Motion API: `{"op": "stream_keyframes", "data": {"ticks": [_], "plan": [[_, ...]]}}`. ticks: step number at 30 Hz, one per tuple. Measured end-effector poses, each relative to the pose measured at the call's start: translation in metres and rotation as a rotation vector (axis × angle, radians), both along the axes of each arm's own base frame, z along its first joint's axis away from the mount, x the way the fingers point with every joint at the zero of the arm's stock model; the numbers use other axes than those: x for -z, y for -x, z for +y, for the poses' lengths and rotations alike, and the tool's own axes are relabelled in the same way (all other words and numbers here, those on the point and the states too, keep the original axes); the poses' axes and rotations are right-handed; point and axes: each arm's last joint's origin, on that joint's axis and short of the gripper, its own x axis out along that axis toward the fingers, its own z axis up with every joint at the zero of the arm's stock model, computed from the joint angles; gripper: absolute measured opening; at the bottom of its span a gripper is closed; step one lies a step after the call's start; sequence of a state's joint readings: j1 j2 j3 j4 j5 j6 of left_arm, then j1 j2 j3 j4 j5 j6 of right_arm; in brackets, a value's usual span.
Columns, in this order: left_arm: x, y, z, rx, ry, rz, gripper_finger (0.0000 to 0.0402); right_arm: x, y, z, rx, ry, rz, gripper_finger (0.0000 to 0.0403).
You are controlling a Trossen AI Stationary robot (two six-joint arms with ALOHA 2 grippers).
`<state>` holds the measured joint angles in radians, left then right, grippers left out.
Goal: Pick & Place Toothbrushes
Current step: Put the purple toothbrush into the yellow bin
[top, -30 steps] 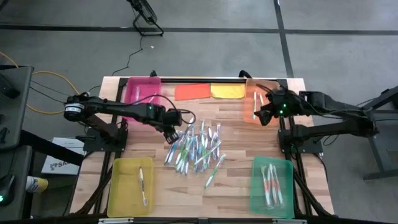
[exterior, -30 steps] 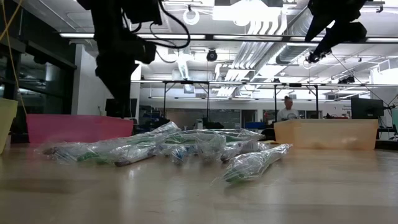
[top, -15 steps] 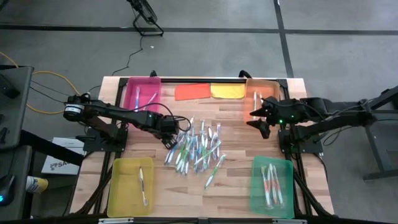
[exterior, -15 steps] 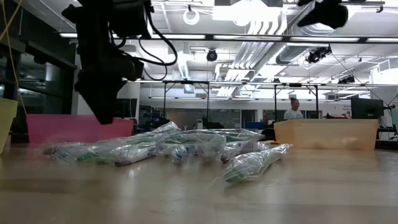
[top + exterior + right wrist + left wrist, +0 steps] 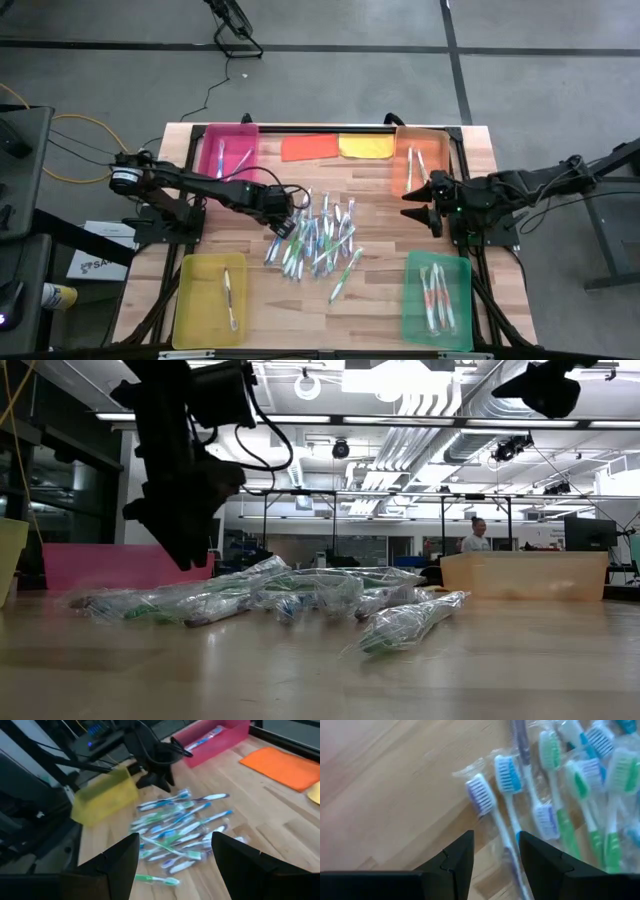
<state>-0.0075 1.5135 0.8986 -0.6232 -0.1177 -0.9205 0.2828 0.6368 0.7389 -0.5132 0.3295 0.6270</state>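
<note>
A heap of plastic-wrapped toothbrushes [image 5: 315,235] lies flat on the wooden table's middle, and one green one [image 5: 346,274] lies apart at its near side. My left gripper [image 5: 283,216] hangs open just above the heap's left edge, pointing steeply down. In its wrist view [image 5: 495,865] a purple-headed toothbrush runs into the gap between the fingers, and a blue-headed one lies beside it. In the low view the fingertips [image 5: 190,558] stay clear of the table. My right gripper [image 5: 420,202] is open and high up, near the orange tray, facing the heap [image 5: 180,827].
Four trays hold toothbrushes: pink [image 5: 228,148] far left, orange [image 5: 420,160] far right, yellow [image 5: 210,300] near left, green [image 5: 437,298] near right. An orange cloth [image 5: 310,147] and a yellow cloth [image 5: 366,146] lie at the far edge. A person [image 5: 476,535] is in the room behind.
My left gripper has sunk toward the heap's left edge and rolled about its own axis, still open. My right gripper has swung from over the orange tray toward the table's near edge and turned to face the heap, still open. The toothbrushes have not moved.
</note>
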Motion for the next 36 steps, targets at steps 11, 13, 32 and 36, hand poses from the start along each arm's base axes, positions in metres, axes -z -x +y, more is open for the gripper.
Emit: {"op": "stream_keyframes", "data": {"ticks": [11, 13, 32, 36], "plan": [[0.025, -0.011, 0.000, -0.072, 0.018, 0.046, 0.0152, 0.002, 0.016, -0.004, 0.000, 0.018, 0.026, 0.0243], [0.026, -0.012, 0.000, -0.080, 0.020, 0.052, 0.0152, 0.003, 0.019, -0.004, 0.000, 0.020, 0.032, 0.0243], [0.029, -0.002, -0.001, -0.096, 0.048, 0.155, 0.0134, 0.007, 0.025, -0.006, -0.004, 0.050, 0.078, 0.0243], [0.029, -0.002, -0.003, -0.081, 0.047, 0.158, 0.0084, 0.007, 0.025, -0.006, -0.004, 0.052, 0.079, 0.0243]]}}
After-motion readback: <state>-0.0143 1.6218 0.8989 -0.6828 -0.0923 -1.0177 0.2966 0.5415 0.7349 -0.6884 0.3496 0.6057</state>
